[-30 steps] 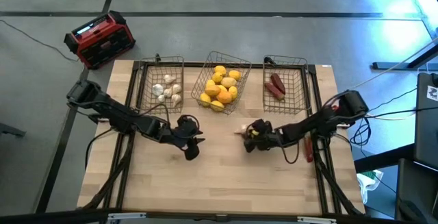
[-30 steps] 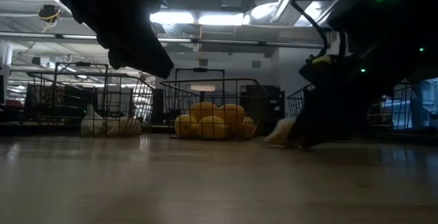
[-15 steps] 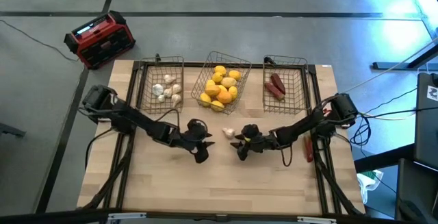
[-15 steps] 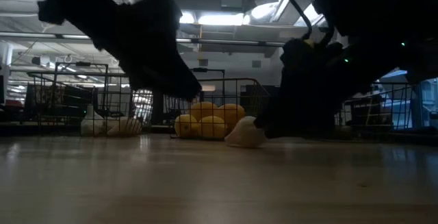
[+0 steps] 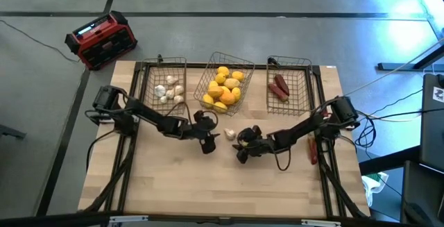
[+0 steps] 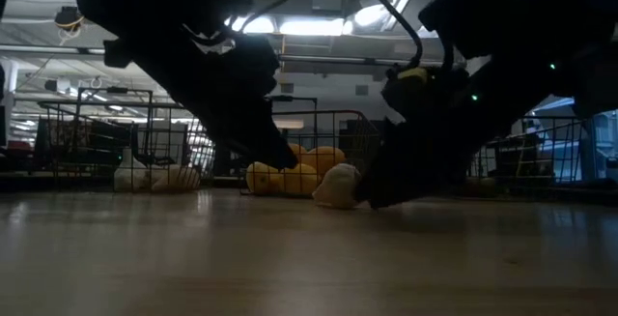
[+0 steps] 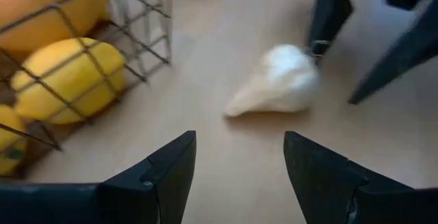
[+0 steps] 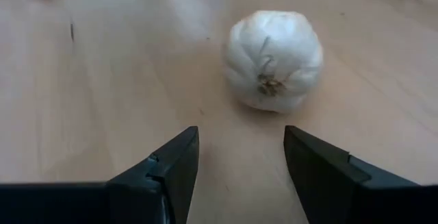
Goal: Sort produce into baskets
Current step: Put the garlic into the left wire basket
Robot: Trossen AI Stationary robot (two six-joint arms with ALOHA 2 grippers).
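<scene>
garlic bulb [image 5: 229, 135] loose between my two empty, parted grippers, right gripper should close on it next.

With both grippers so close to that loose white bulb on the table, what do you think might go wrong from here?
1. The left gripper and right gripper both face the white bulb from opposite sides with open jaws; the arms could collide if both advance.
2. The bulb is rounded and lies free on the table; a nudge from one finger may roll it away.
3. It lies beside the middle basket of yellow fruit, so it might be knocked against the wire or dropped in the wrong basket.
</scene>
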